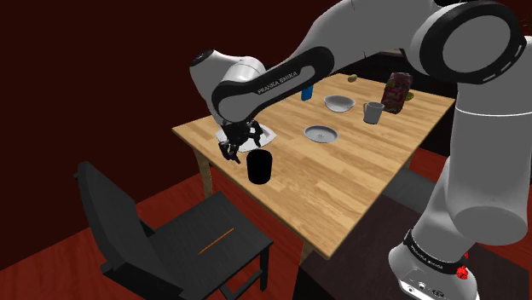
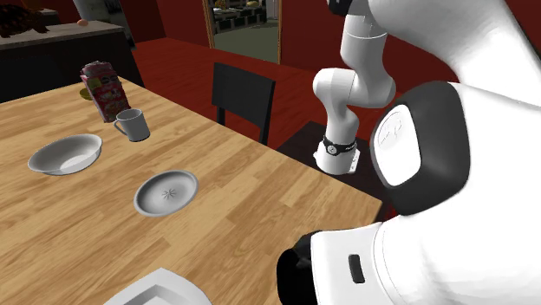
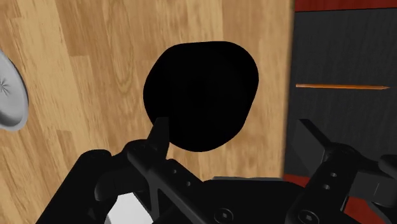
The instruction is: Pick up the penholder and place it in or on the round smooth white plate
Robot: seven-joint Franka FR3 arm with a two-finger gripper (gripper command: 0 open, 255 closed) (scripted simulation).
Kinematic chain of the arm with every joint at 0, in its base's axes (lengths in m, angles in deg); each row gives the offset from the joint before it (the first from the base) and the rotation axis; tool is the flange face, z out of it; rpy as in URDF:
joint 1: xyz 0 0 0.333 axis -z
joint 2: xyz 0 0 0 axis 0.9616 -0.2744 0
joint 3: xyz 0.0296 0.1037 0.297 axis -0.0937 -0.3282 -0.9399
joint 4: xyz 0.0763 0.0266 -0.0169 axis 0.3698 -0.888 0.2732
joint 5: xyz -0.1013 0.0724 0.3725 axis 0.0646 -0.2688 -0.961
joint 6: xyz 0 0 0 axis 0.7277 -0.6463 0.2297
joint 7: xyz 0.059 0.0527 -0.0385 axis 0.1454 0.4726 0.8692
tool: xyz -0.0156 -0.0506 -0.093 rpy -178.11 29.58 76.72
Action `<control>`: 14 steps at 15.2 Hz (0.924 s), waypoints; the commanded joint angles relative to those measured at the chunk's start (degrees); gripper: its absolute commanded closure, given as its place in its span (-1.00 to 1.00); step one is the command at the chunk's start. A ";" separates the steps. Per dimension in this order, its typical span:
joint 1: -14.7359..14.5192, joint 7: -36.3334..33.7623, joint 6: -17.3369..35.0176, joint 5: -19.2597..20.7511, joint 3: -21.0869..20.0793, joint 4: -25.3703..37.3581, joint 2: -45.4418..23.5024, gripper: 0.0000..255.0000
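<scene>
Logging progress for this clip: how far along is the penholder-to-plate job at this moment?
Done: nothing yet. The black penholder stands on the wooden table, apart from the round plate. In hand: the gripper hangs close beside the penholder, fingers open and not clasping it. Left: grasp, lift, carry to the plate, release.

Dim surroundings; wooden table (image 1: pixel 341 183) evenly lit; penholder (image 3: pixel 200 95) flat black, detail lost; arm (image 1: pixel 477 128) brightest on top.

penholder (image 1: pixel 258 167) blk | plate (image 1: pixel 320 133) gry-wht | table (image 1: pixel 349 183) lt wood grain | chair (image 1: pixel 192 247) blk
</scene>
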 commanded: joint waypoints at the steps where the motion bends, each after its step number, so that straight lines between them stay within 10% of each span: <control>1: 0.27 -1.25 0.63 -0.55 0.29 -0.50 -0.50 -1.00; 12: 0.66 -1.53 3.20 -0.15 0.57 -2.75 -0.79 -1.00; 13: 0.66 -1.53 3.20 -0.15 0.57 -2.75 -0.79 1.00; 14: 0.66 -1.53 3.20 -0.15 0.57 -2.75 -0.79 1.00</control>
